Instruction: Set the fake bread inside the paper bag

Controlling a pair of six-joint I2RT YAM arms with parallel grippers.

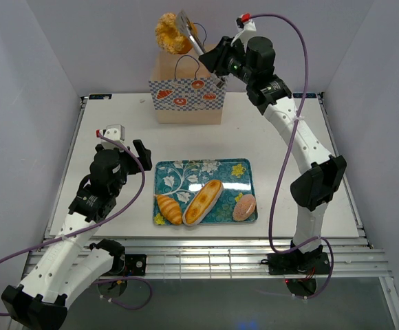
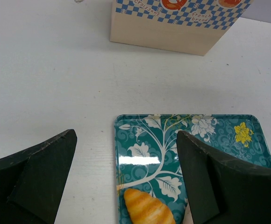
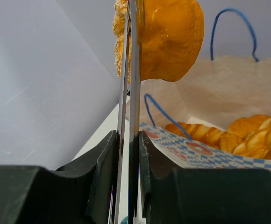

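Note:
My right gripper is shut on metal tongs, whose tips pinch a round golden bun held high above the paper bag. In the right wrist view the tongs rise between my fingers, the bun is at their top, and several pastries lie inside the bag. A croissant, a baguette and a pink-topped bun lie on the teal tray. My left gripper is open and empty left of the tray; its wrist view shows the croissant.
The paper bag stands at the back middle of the white table, also visible in the left wrist view. The teal floral tray lies in the middle near the front. Grey walls enclose the table on three sides.

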